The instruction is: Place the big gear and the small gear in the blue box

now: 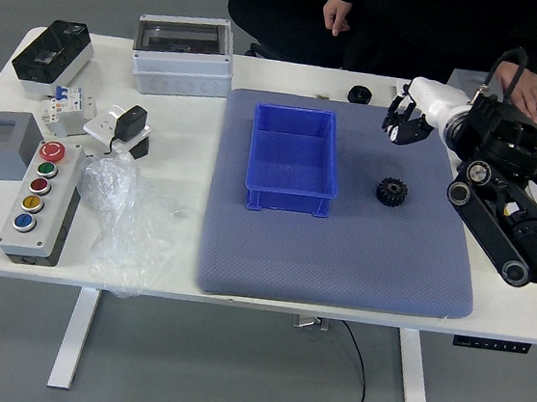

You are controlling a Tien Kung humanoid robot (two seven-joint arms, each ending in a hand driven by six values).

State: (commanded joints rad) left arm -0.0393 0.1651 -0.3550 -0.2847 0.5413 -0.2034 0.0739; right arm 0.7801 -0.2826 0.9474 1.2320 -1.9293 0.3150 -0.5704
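Observation:
The blue box (293,155) stands on the grey-blue mat with nothing inside it. One black gear (391,191) lies flat on the mat to the right of the box; whether it is the big or the small one I cannot tell. My right hand (405,123) hovers above the far right part of the mat, beyond that gear and to the right of the box. A dark shape shows at the hand, but I cannot make out whether it is a held gear or part of the hand. No second gear is clearly visible. My left arm is out of view.
A black round part (359,94) sits beyond the mat. A button panel (43,203), plastic wrap (130,224) and a grey-white case (183,55) occupy the left side. At the far side a person rests one hand (525,93) near the right corner; the other (337,15) is off the table.

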